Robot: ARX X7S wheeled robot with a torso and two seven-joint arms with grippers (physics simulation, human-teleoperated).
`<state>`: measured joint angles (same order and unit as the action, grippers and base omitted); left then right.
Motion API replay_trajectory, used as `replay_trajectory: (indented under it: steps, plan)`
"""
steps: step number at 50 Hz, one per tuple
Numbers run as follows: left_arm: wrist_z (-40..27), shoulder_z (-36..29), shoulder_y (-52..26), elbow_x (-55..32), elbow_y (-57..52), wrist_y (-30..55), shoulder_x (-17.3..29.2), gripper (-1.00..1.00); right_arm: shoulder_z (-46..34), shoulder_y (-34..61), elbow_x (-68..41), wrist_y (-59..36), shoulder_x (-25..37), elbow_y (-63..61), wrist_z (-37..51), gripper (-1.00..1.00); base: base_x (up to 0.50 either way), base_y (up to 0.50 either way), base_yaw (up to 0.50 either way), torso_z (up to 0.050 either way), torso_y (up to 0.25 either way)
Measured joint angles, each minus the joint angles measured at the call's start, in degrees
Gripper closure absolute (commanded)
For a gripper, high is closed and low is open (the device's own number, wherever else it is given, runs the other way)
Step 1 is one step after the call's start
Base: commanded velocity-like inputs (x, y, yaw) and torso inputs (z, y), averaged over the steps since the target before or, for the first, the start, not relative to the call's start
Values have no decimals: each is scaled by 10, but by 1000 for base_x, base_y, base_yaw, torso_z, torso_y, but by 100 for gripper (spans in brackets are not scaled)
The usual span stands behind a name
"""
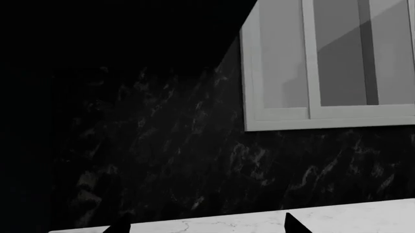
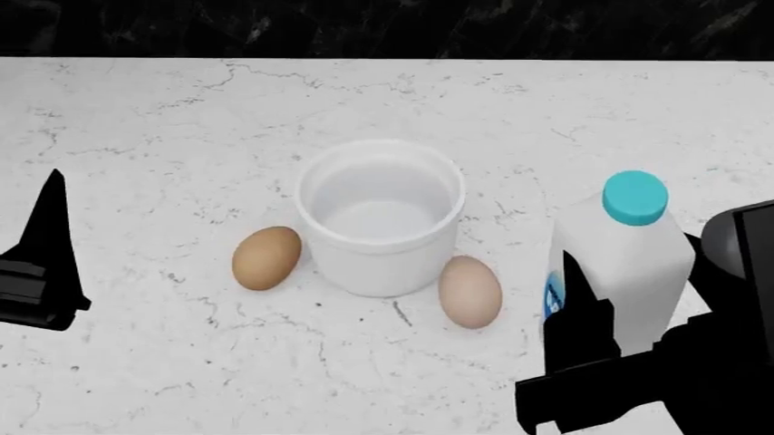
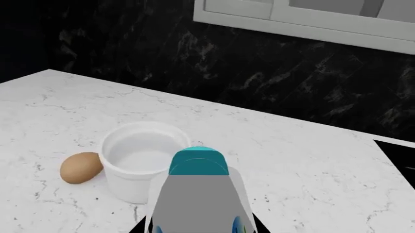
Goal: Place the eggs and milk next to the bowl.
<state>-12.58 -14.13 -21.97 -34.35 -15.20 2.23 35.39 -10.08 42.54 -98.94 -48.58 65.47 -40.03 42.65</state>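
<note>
Veined marble counter (image 2: 181,118); matt bowl (image 2: 381,263)

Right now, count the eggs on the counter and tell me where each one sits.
2. The tan-brown egg lies against the bowl on the robot's left side. The paler egg lies by the bowl's front right, between it and the milk. None seems hidden.

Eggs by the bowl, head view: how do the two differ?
The tan-brown oval egg is darker; the pale pinkish-beige oval egg is lighter. The brown one lies on the left side of the deep white round bowl, the pale one on its right, nearer the white plastic milk bottle with the cyan cap. Both are smooth, lie on the marble counter close against the bowl, and are much smaller than it.
</note>
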Motion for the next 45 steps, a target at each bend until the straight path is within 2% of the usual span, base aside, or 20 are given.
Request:
replay_trajectory:
  steps: [10,45]
  plan:
    - [1,-1,1,1,1,-2,-1,-100,6,-6,0,2,8,-2,7,100,19,0,0,0,1]
    - [0,1,4,-1,-2,-5,2,-100,-1,10,-8,-5,6,-3,14,100,243,0,0,1,1]
